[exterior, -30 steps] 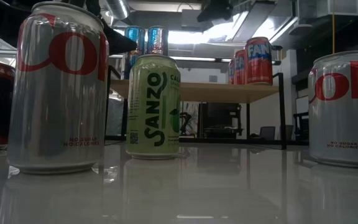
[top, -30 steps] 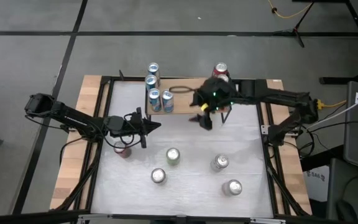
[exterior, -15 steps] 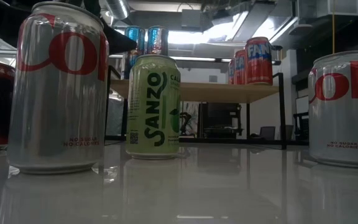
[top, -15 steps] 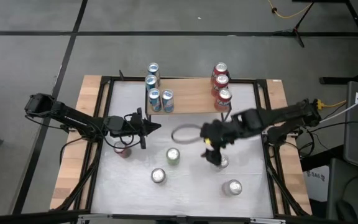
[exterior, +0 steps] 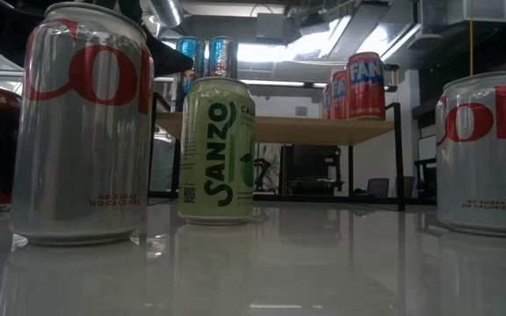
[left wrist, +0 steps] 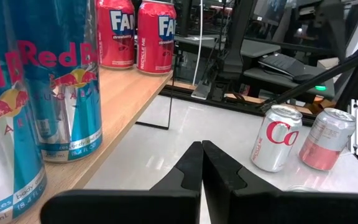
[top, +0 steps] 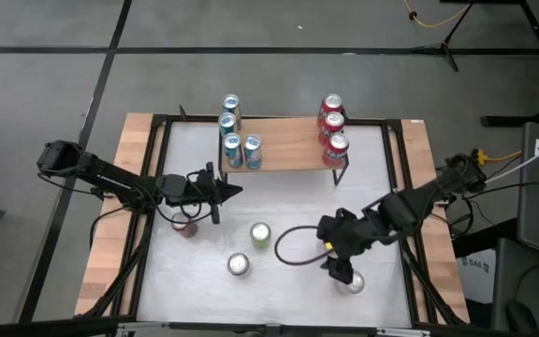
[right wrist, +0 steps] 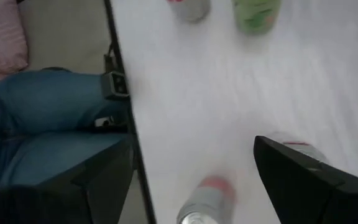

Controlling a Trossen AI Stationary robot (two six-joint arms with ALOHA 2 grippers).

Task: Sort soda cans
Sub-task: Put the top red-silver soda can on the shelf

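high view: the right gripper (top: 337, 271) hangs high at about 5 o'clock over the table (top: 288, 201), just beside the silver can (top: 352, 282) at the near right edge. the second silver can that the left wrist view shows is hidden under this arm. sorted cans already stand on the wooden shelf (top: 284, 150) at 12 o'clock: blue cans (top: 235, 140) at its left end, red cans (top: 331, 126) at its right. loose ones remain: a green can (top: 260, 234) at centre, a silver can at 7 o'clock (top: 239, 265), a red can (top: 185, 225) at 9 o'clock under the left gripper (top: 221, 193).

low view: the left gripper's dark tip shows at upper left; the green can stands upright between two silver cola cans.

left wrist view: the left gripper's fingers are pressed together, holding nothing, and it waits near the shelf.

right wrist view: the right gripper's fingers (right wrist: 303, 180) are spread wide with nothing between them, one silver can under the right finger, another (right wrist: 207, 199) in the gap below.

to do this well, i judge the right gripper should centre on one silver can alone, come down level so neither finger tips it, and close around mid-body.
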